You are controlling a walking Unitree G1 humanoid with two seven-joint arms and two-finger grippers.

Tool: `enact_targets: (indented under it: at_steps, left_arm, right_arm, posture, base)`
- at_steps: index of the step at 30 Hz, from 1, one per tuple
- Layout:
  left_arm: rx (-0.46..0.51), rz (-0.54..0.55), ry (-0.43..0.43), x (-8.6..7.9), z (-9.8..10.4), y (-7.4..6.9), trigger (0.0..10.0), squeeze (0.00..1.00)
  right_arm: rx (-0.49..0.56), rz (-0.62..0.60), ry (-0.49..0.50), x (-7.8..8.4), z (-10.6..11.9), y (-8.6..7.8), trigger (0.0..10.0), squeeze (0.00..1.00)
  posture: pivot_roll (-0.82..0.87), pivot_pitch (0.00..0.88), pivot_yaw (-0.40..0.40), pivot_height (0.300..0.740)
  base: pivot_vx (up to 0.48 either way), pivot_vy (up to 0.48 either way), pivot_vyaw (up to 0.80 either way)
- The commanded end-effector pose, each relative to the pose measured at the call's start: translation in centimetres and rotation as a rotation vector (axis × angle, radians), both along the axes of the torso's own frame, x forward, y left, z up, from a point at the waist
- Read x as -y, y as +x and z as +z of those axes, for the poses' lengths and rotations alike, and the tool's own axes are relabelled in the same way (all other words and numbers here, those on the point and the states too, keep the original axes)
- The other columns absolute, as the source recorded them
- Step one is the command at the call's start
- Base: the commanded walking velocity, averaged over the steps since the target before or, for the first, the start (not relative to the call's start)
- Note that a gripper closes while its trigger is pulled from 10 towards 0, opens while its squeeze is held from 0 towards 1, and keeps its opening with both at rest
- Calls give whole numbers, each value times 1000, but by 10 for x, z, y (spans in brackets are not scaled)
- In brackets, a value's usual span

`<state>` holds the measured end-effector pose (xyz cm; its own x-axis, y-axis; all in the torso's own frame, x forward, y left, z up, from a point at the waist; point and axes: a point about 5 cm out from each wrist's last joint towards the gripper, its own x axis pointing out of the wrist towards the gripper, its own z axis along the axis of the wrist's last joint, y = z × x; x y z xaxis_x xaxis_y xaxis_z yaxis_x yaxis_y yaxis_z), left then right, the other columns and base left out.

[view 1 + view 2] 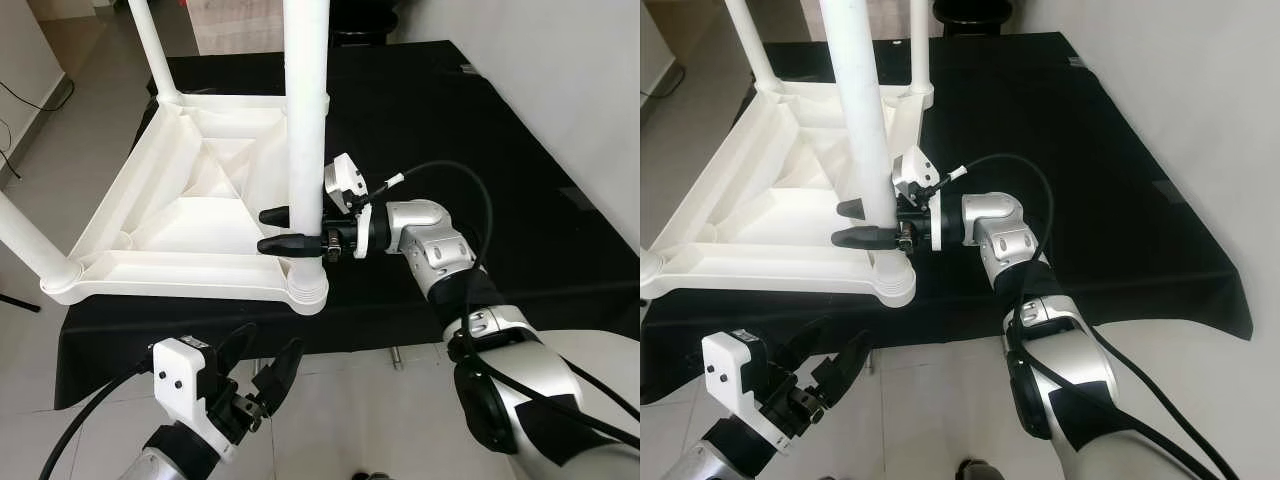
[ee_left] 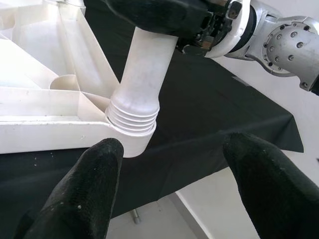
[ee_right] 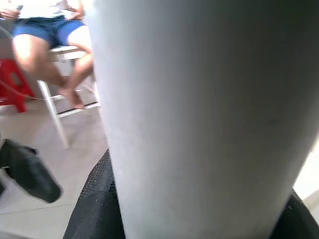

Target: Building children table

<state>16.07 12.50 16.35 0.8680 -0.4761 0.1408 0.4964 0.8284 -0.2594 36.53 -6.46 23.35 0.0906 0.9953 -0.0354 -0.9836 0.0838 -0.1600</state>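
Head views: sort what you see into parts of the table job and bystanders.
Job:
- tabletop, upside down on the black cloth
- near leg, standing in its corner socket
- right gripper, shut on that leg
- left gripper, open, hovering below the corner

Bystanders:
- black cloth
- shoe
- black stool

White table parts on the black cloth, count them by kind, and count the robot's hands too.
White table legs: 4 (gripped leg, far-left leg, near-left leg, far-right leg)
Upturned tabletop: 1
Robot hands: 2 (left hand, right hand)
Total: 7
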Motion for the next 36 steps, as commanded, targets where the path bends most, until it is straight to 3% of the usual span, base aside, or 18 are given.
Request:
enact_targets:
  at_steps: [1,2,3,4,5,6,11,17,18,19,24,25,26,28,33,34,35,36]
  left_arm:
    - [-7,-8,1,1,1,-2,10000,0]
    - [-6,-7,-1,1,1,-2,10000,0]
    - [-6,-7,-1,1,1,-2,10000,0]
    - [-5,-6,0,0,1,-2,10000,0]
    - [-5,-6,0,0,1,-2,10000,0]
    - [-2,0,-3,-1,2,-1,10000,0]
    - [-1,-2,-3,-2,2,1,10000,0]
    - [0,-4,-2,-1,0,4,10000,0]
    - [4,0,-3,-1,0,4,10000,0]
    - [6,4,-3,-1,0,5,10000,0]
    - [9,6,-4,-2,0,6,10000,0]
    - [9,5,-5,-2,0,6,10000,0]
    - [9,5,-5,-2,0,6,10000,0]
    - [10,0,-7,-1,0,7,10000,0]
    - [11,-2,-8,0,0,7,10000,0]
    - [11,-1,-8,0,1,7,10000,0]
    - [12,-1,-8,0,1,7,10000,0]
    - [12,-1,-8,0,1,7,10000,0]
  right_arm:
    - [16,-220,4,8,-2,6,0,0]
    - [16,-380,4,10,-6,8,0,0]
    - [16,-380,4,10,-6,8,0,0]
    - [13,-745,-8,16,-16,10,0,0]
    - [13,-745,-8,16,-16,10,0,0]
    - [14,-979,-13,9,-33,-18,0,0]
    - [10,-997,7,4,-34,-24,0,0]
    - [15,-944,43,-8,-28,-12,0,0]
    - [7,-930,61,-11,-25,-9,6941,0]
    - [18,-895,89,-14,-20,-7,10000,0]
    - [22,-864,132,-19,-12,-9,10000,24]
    - [22,-814,162,-21,-5,-12,10000,1000]
    - [22,-814,162,-21,-5,-12,10000,1000]
    - [24,-593,182,-24,6,-15,10000,1000]
    - [80,-408,134,-22,10,-13,10000,1000]
    - [109,-337,92,-20,10,-12,10000,369]
    - [118,-266,51,-18,8,-11,10000,0]
    - [118,-266,51,-18,8,-11,10000,0]
  posture:
    - [34,189,-31,740]
    - [33,190,-37,740]
    - [33,190,-37,740]
    - [29,192,-38,740]
    - [29,192,-38,740]
    - [6,209,-16,740]
    - [10,192,-14,740]
    - [10,176,-26,740]
    - [8,176,-26,740]
    - [8,175,-27,740]
    - [7,174,-27,740]
    - [4,170,-25,740]
    - [4,170,-25,740]
    - [6,170,-25,740]
    - [6,169,-26,740]
    - [12,170,-28,740]
    - [18,171,-29,740]
    - [18,171,-29,740]
  base:
    - [0,0,0]
    - [0,0,0]
    - [0,0,0]
    - [0,0,0]
    - [0,0,0]
    - [0,0,0]
    - [0,0,0]
    - [0,0,0]
    - [0,0,0]
    - [0,0,0]
    - [0,0,0]
    - [0,0,0]
    - [0,0,0]
    - [0,0,0]
    - [0,0,0]
    - [0,0,0]
    - [0,0,0]
    - [0,0,0]
